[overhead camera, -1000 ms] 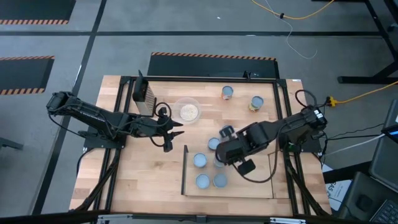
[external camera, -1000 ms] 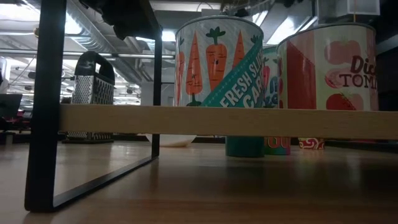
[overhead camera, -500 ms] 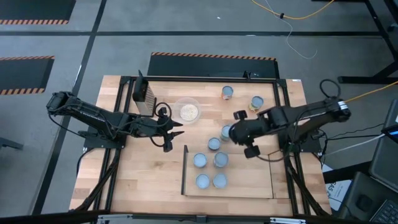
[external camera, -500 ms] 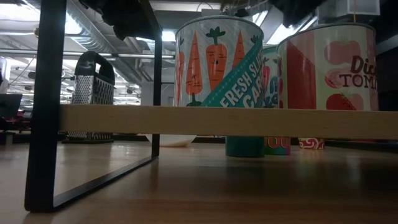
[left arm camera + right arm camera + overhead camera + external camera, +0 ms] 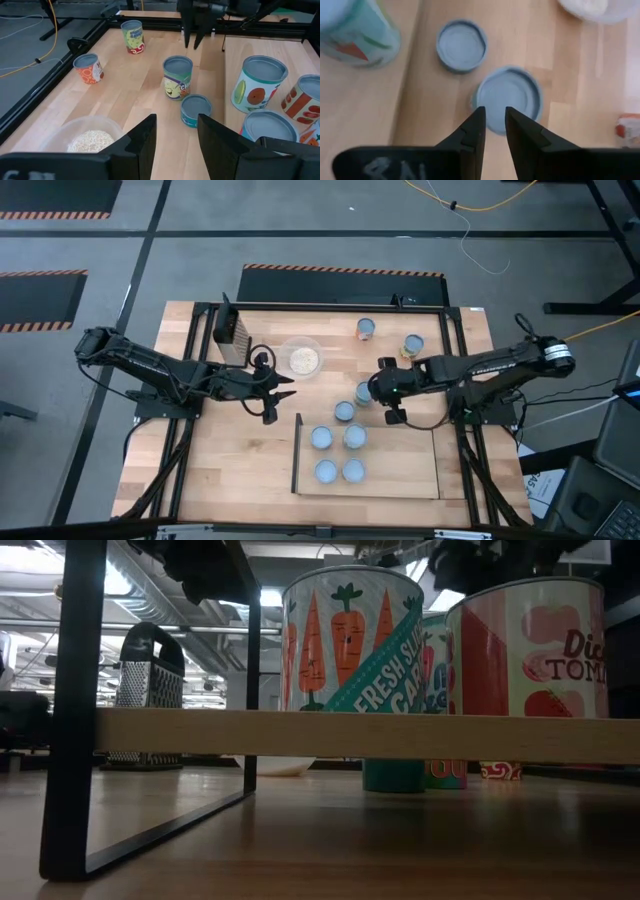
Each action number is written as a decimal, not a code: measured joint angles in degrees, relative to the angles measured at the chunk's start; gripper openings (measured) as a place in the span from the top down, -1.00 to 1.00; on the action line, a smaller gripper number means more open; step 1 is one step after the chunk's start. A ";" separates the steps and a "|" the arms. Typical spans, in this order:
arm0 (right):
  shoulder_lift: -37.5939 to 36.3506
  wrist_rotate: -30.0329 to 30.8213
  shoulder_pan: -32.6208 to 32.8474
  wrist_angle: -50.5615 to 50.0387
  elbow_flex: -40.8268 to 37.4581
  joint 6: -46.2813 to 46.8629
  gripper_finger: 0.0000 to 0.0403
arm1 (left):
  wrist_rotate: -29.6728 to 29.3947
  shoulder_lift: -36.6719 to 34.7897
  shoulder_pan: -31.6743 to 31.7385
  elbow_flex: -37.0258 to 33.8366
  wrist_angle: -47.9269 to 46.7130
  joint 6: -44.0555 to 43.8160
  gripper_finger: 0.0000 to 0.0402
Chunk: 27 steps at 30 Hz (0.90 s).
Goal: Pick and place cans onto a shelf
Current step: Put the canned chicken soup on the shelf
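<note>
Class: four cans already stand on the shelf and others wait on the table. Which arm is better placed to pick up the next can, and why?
The right. Its hand hovers beside the two cans just off the shelf. The left hand waits near the bowl, farther from them.

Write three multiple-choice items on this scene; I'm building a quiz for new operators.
1. Where is the right gripper? A over the bowl; B over a can beside the shelf; C off the table.
2. How many cans stand on the shelf? A two; B four; C six.
3. The left gripper is: A open and empty; B shut on a can; C holding the grater.
Answers: B, it hangs right above that can's top; B, four tops lie inside the rim; A, fingers apart, nothing between.
</note>
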 joint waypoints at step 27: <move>0.23 -4.00 -1.60 14.51 -7.58 0.22 0.61 | 0.00 0.00 -0.02 0.00 -0.07 -1.05 0.33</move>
